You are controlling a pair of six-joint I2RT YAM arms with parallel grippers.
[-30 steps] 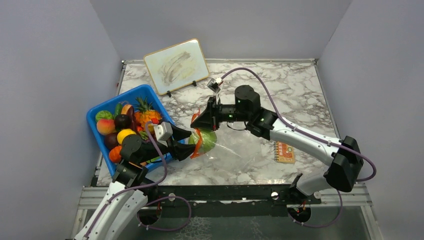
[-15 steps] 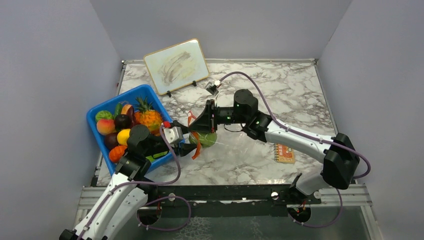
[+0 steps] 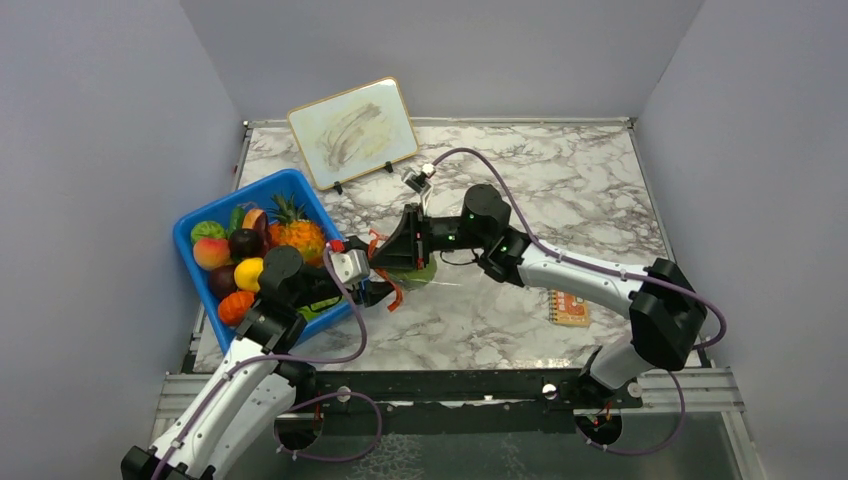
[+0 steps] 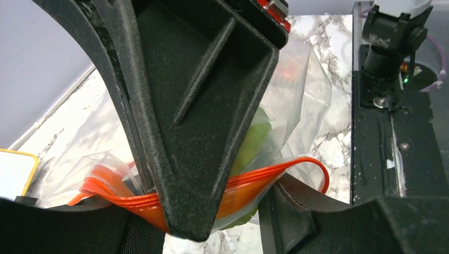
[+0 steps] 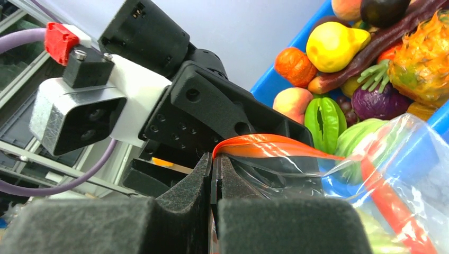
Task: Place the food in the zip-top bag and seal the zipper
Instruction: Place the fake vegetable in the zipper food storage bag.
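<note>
The zip-top bag (image 3: pixel 445 283) hangs over the marble beside the blue tub, with a green piece of food (image 3: pixel 418 270) inside it. My right gripper (image 3: pixel 388 256) is shut on the orange-red zipper (image 3: pixel 392 296) at the bag's mouth. In the right wrist view the zipper (image 5: pixel 265 145) comes out from between the closed fingers of that gripper (image 5: pixel 217 164). My left gripper (image 3: pixel 377 290) meets it from the left, jaws apart. In the left wrist view the zipper (image 4: pixel 280 170) drapes across the left gripper's (image 4: pixel 201 214) fingers, the right gripper's finger between them. More food (image 3: pixel 262 245) fills the tub.
The blue tub (image 3: pixel 300 185) stands at the left, right behind the left gripper. A framed whiteboard (image 3: pixel 352 130) leans at the back. A small orange notebook (image 3: pixel 568 305) lies right of the bag, under the right forearm.
Both grippers and the bag's mouth have shifted only a little. The right gripper has stayed shut on the zipper throughout.
</note>
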